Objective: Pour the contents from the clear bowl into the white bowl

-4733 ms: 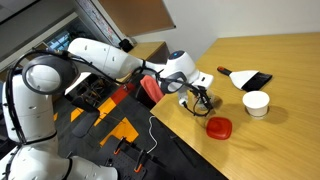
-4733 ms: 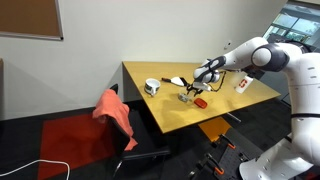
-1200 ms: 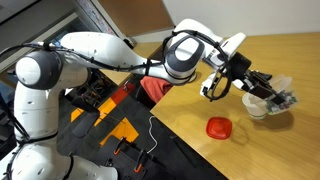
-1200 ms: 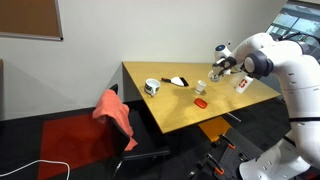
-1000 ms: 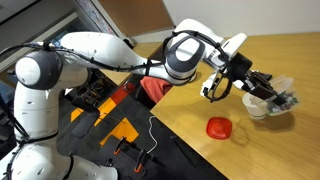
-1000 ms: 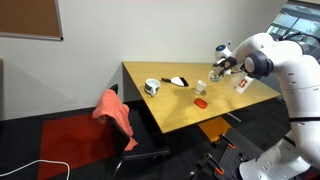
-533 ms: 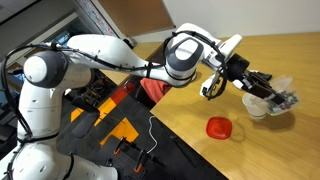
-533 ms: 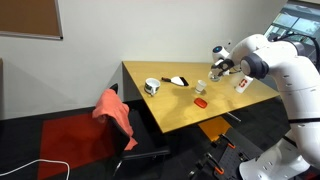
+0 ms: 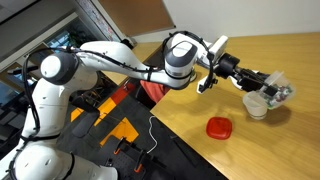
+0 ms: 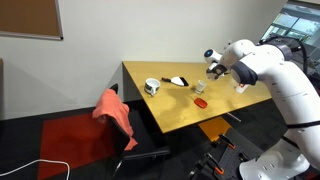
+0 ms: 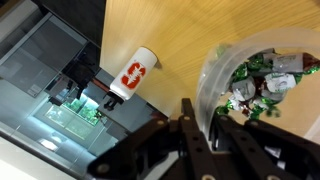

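My gripper is shut on the rim of the clear bowl; one finger is inside the glass wall and one outside. The contents, small pale and green bits, lie inside the clear bowl. In an exterior view the gripper holds the clear bowl tilted, just above the white bowl on the wooden table. In the second exterior view the gripper hangs above and beside the white bowl; the clear bowl is too small to make out there.
A flat red dish lies near the table's edge. A white bottle with a red label stands upright. A whitish bowl and a dark brush-like item sit further along the table.
The wrist has risen and moved across the table, carrying the clear bowl with it above the white bowl. The grip has closed on the rim.
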You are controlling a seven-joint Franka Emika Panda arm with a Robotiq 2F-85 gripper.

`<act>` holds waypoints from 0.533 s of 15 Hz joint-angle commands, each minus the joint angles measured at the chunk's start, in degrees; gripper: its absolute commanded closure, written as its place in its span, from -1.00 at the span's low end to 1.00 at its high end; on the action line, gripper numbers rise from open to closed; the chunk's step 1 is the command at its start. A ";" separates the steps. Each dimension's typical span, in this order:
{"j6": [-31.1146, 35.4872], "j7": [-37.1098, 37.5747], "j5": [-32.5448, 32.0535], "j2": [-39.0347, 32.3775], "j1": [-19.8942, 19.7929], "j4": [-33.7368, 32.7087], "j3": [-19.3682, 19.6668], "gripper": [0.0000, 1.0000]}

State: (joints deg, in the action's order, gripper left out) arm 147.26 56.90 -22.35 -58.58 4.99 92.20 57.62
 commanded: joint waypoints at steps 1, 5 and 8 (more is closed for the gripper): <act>-1.35 3.50 -1.54 -4.26 3.12 -0.58 3.82 0.93; -1.42 4.52 -1.17 -7.72 4.85 -0.41 5.75 0.93; -1.74 6.02 -0.88 -10.58 5.99 -0.65 7.33 0.93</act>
State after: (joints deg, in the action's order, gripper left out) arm 147.23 60.01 -22.41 -65.88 8.94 92.19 62.05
